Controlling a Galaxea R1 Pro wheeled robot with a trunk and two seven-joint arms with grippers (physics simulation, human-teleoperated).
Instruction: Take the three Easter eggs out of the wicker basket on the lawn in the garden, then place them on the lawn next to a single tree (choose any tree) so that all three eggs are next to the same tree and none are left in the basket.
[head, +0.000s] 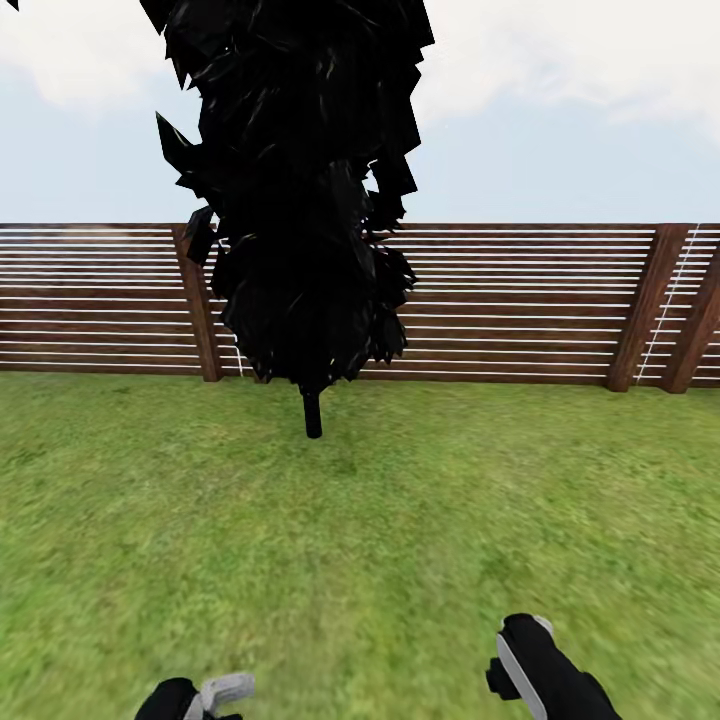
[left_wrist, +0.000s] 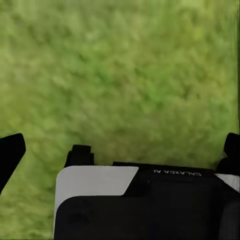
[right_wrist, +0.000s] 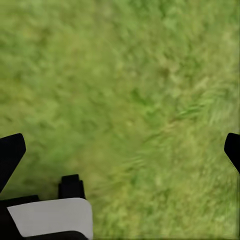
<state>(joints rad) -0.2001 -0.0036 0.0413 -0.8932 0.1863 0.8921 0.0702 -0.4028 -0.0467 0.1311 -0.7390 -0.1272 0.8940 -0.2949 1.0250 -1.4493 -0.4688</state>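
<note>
Reading "GALAXEA AI" upside down, white lettering marks the left gripper (left_wrist: 120, 150), whose fingers stand spread over bare lawn (left_wrist: 120, 65); the right gripper (right_wrist: 120, 150) is spread too, holding nothing. Ahead, an all-black conifer-like tree (head: 305, 200) stands before the slatted wooden fence (head: 520, 300).

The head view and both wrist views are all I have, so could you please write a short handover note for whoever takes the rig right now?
Left gripper: open, nothing between the fingers, grass below.
Right gripper: open, empty, over grass.
Ahead in the head view: the lawn, an all-black conifer-like tree and the brown slat fence behind it. That tree would do, as the job allows any tree.
Done: nothing can be confirmed from here; no eggs or basket in sight.
Left: find the basket, take out all three eggs, set them by one tree.
</note>
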